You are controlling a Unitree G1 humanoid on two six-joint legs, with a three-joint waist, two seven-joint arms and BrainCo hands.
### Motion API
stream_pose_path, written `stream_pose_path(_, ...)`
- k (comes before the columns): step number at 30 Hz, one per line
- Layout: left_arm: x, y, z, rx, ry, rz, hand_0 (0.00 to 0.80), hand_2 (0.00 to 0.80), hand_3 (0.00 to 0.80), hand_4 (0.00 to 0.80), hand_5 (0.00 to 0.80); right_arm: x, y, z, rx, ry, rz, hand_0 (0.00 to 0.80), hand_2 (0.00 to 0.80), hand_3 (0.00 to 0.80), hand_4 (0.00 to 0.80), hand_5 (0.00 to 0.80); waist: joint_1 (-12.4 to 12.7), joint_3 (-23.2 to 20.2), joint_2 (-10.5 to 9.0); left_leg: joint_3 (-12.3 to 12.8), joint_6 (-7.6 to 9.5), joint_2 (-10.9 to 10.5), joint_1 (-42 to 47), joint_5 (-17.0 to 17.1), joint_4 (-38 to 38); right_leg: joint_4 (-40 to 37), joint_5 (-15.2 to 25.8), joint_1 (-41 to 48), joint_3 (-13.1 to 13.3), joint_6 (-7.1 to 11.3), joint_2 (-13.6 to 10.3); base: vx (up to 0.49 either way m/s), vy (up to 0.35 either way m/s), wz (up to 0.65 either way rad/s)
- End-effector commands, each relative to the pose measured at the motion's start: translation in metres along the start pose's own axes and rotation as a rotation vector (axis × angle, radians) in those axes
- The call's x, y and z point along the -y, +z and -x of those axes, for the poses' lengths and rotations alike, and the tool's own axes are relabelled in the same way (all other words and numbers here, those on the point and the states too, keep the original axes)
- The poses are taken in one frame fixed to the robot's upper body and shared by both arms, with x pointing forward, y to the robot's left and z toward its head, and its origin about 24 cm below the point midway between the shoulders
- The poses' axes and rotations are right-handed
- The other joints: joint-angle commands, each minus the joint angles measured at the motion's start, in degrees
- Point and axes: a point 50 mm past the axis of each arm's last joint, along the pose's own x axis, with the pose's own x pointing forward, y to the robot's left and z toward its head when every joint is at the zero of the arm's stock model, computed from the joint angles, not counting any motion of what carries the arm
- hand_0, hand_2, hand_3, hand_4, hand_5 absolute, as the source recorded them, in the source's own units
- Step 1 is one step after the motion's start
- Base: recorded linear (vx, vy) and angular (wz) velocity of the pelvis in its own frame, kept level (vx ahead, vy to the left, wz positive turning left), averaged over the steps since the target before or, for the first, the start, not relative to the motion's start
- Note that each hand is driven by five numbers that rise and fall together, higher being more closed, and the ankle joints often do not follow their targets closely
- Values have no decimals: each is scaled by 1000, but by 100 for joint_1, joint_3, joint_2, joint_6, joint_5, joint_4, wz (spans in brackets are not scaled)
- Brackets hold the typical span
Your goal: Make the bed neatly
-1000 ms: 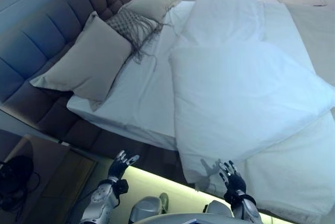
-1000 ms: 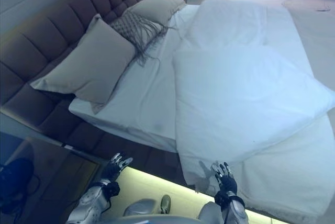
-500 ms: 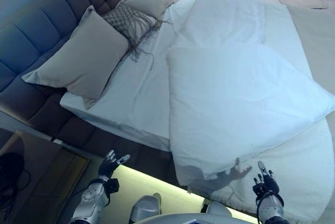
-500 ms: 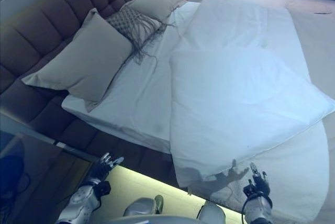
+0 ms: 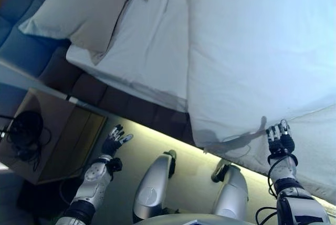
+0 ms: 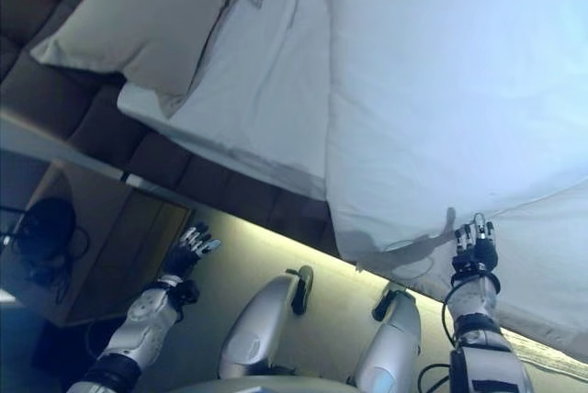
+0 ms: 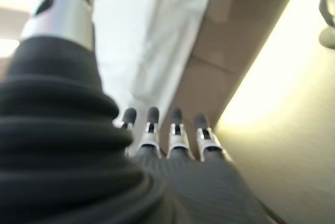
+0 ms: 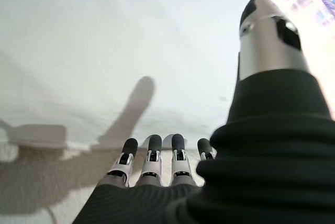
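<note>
White duvet (image 5: 262, 51): folded back, edge overhanging bed side.
Right hand (image 5: 279, 140): fingers straight, empty, poised to grasp edge.
Left hand (image 5: 114, 141): spread, idle.

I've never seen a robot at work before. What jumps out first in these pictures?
A big white duvet fills most of the view, lying crooked on the bed with its near corner hanging over the side. The robot's right hand is held up open right by that hanging edge, while its left hand is open over the floor beside a dark nightstand. A grey pillow leans at the head end.
</note>
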Motion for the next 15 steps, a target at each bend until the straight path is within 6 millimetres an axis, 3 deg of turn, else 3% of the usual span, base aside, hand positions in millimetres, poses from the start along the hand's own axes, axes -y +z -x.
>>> stream_pose_path(1,4,16,1,125,-8,45,0,0,0,0,0,6,34,-5,45,-2,-38,0,0,0,0,0,186,-31,156,-69,130,-143,-98,439,-425,83,665,-167,253,404,-117,-14,67,1)
stream_pose_path(5,9,16,4,146,-25,62,0,0,0,0,0,8,52,-9,93,-28,-85,0,0,0,0,0,229,86,253,-34,100,-131,-277,522,-441,168,612,-358,267,393,-109,-26,44,-4)
stream_pose_path(6,8,16,5,150,-25,68,0,0,0,0,0,11,52,-8,91,-31,-85,0,0,0,0,0,240,89,263,-64,72,-124,-255,367,-400,255,453,-353,326,476,-76,66,18,-2)
stream_pose_path(12,11,14,7,147,-30,84,0,0,0,0,0,28,50,-1,69,-92,-110,0,0,0,0,0,232,181,325,-29,53,-125,-302,361,-350,355,401,-410,329,480,-108,44,30,-2)
stream_pose_path(15,12,12,8,143,-27,92,0,0,0,0,0,31,42,2,41,-55,-129,0,0,0,0,0,197,228,343,23,64,-110,-343,554,-456,250,531,-434,285,400,-90,-42,34,-3)
